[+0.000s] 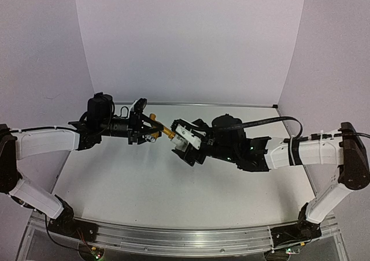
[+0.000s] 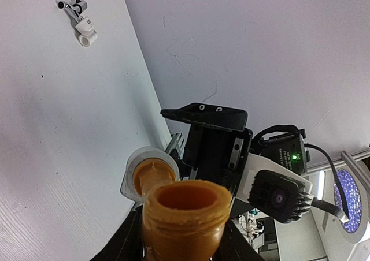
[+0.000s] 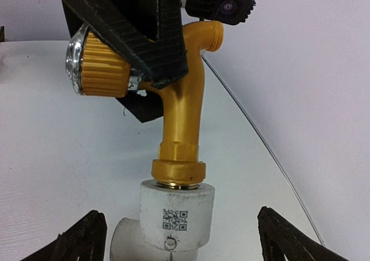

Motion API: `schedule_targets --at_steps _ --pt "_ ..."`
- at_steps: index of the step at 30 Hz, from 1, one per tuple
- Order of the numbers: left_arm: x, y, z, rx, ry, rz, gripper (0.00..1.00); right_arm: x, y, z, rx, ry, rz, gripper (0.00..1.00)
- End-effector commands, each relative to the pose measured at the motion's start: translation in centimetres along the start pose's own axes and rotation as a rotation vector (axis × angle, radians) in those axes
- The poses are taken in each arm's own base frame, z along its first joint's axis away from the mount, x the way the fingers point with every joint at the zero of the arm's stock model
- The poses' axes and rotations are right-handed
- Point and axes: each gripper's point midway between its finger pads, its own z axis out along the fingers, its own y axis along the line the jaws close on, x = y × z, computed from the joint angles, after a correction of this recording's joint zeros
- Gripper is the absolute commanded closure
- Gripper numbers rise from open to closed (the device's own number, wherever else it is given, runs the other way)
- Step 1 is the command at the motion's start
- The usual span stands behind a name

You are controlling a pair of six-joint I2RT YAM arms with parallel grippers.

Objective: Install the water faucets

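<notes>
Gold faucet (image 3: 179, 111) — gripped between left jaws.

soft, even overhead light; faint shadows on the white counter (image 1: 173, 180). left wrist view blurs the near gold faucet (image 2: 184, 229); right wrist view is sharp, its chrome cap (image 3: 71, 59) glaring.
</notes>
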Motion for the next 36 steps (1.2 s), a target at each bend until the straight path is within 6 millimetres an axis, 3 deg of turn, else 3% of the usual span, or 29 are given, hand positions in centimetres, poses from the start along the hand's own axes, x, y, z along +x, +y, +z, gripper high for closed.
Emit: schedule_targets --at_steps 1,10,16,19,21,22,25,29,32,36 --pt "-1.7 -4.1 -0.3 0.083 -0.025 0.096 1.00 -1.9 -0.2 0.6 0.021 -0.085 0.000 0.17" --pt "-1.9 -4.5 -0.2 0.094 -0.017 0.118 1.00 -1.3 -0.6 1.0 0.045 -0.058 0.041 0.44" --pt "-1.3 -3.4 -0.1 0.078 -0.014 0.233 1.00 -3.8 0.3 -1.1 -0.115 -0.151 0.198 0.85" --pt "-0.2 -2.5 -0.3 0.069 -0.005 0.425 1.00 -5.5 0.7 -3.6 -0.455 -0.233 0.457 0.97" --pt "0.7 -1.8 -0.9 0.050 -0.019 0.650 1.00 -6.3 -0.4 -6.5 -0.811 -0.279 0.682 1.00" --pt "1.2 -0.7 -1.2 0.016 -0.030 0.708 1.00 -6.3 -1.5 -6.8 -0.900 -0.280 0.741 1.00" --pt "3.1 0.1 -1.6 0.039 0.005 0.917 1.00 -6.5 -1.8 -7.6 -1.065 -0.188 0.891 0.99" --pt "3.7 -0.4 -1.0 0.128 0.073 0.916 1.00 -6.9 -2.8 -8.0 -0.978 -0.186 0.935 0.72" --pt "2.3 -0.5 -0.3 0.109 0.065 0.773 1.00 -4.6 -3.9 -7.2 -0.731 -0.104 0.887 0.41" --pt "-0.3 1.2 0.5 0.003 0.000 0.423 1.00 -0.1 -7.1 -6.3 -0.341 0.004 0.756 0.18"
